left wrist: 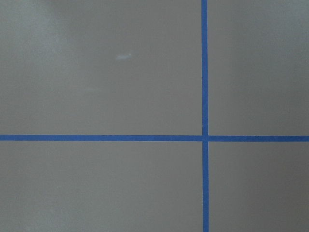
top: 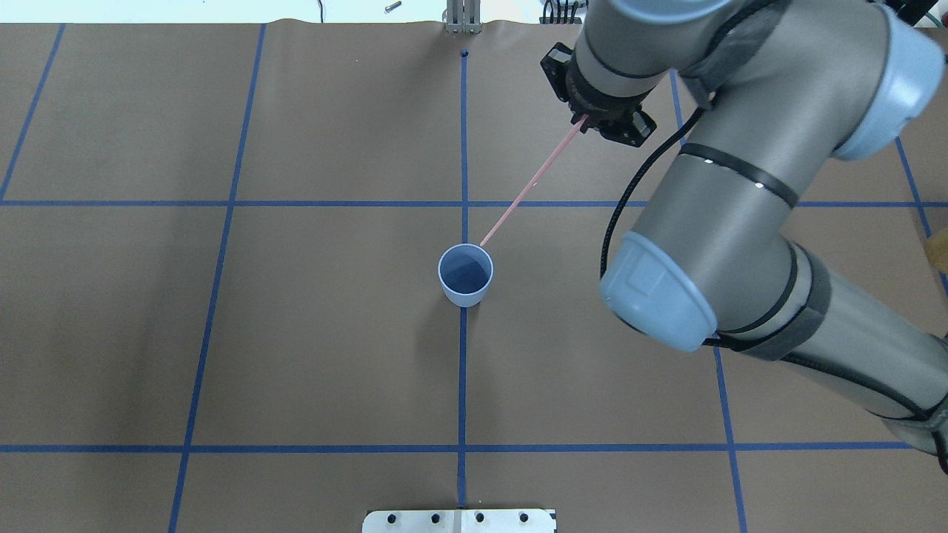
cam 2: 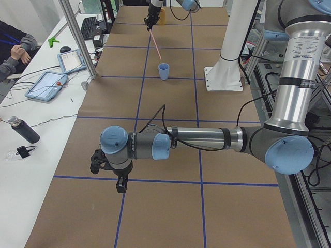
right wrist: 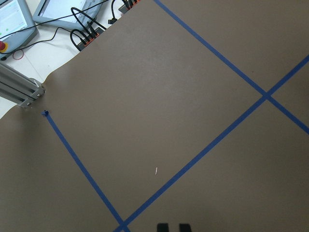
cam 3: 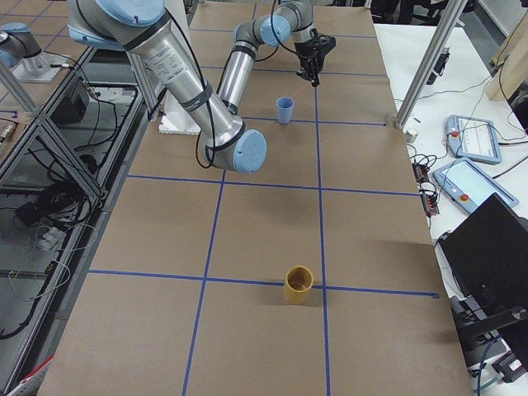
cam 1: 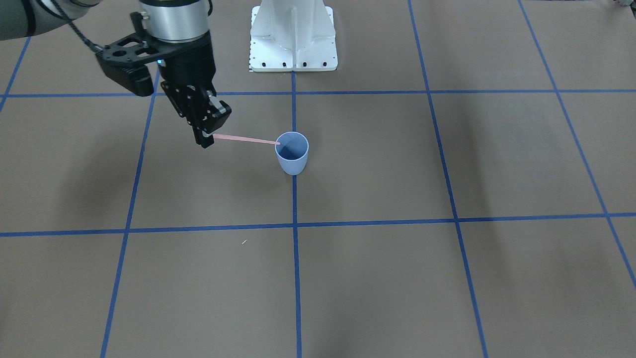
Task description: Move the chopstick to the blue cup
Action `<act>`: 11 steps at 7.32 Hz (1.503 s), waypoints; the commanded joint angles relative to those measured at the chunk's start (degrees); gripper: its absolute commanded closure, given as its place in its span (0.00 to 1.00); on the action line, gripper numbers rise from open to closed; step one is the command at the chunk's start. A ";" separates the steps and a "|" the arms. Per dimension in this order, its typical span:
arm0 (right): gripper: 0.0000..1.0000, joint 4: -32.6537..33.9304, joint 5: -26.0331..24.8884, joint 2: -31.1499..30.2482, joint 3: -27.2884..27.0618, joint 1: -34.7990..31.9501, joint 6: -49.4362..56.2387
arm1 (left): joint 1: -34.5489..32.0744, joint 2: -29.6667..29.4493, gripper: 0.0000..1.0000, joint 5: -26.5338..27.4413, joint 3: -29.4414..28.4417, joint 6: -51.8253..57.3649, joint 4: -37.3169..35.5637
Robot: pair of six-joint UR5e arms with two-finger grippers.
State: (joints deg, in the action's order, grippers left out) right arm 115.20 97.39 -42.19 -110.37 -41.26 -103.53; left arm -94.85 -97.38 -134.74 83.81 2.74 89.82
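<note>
Chopstick [cam 1: 246,139] is pinched in my right tool [cam 1: 207,136], its free tip at the rim of the blue cup [cam 1: 292,154], not yet inside. Lifting looks done; dropping it in remains. My left tool [cam 2: 120,187] hangs far from the cup; spread or not, I cannot tell.

Desk [cam 1: 377,278] is just brown paper with a blue tape grid [cam 1: 295,226] on it. A yellow cup [cam 3: 299,284] stands upright on a tape line way over at the right end. Along the far edge there's a white bench [cam 2: 31,119] with a tablet [cam 2: 46,85], a second tablet [cam 2: 72,61], a dark bottle [cam 2: 23,130] and a keyboard [cam 2: 89,27]. Somebody's sleeve [cam 2: 15,44] pokes in there too. Tiny white speck [cam 1: 244,241] on the paper.
</note>
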 commanded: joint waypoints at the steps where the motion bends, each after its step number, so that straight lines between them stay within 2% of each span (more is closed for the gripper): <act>1: 1.00 0.90 -5.54 1.32 2.26 4.42 -3.52 | 0.01 0.00 0.01 0.00 -0.05 -0.02 0.00; 6: 1.00 0.46 -10.99 1.14 5.34 11.29 -4.13 | 0.10 0.09 0.01 0.00 -0.31 -0.02 0.00; 8: 0.45 0.37 -11.00 1.32 5.51 11.29 -3.26 | 0.01 0.09 0.01 0.00 -0.22 -0.02 0.00; 9: 0.00 0.46 -11.00 1.49 5.43 11.29 -1.95 | 0.10 0.09 0.01 0.00 -0.22 -0.02 0.09; 10: 0.00 0.55 -10.56 1.84 4.73 10.42 1.54 | 0.10 0.09 0.01 0.00 -0.13 -0.02 0.09; 11: 0.00 0.55 -7.34 2.45 4.46 7.45 5.41 | 0.01 0.09 0.01 0.00 -0.13 -0.28 0.09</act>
State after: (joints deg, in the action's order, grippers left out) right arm 115.71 87.44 -40.34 -105.47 -31.25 -102.42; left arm -94.77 -97.29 -134.74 83.63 2.66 89.90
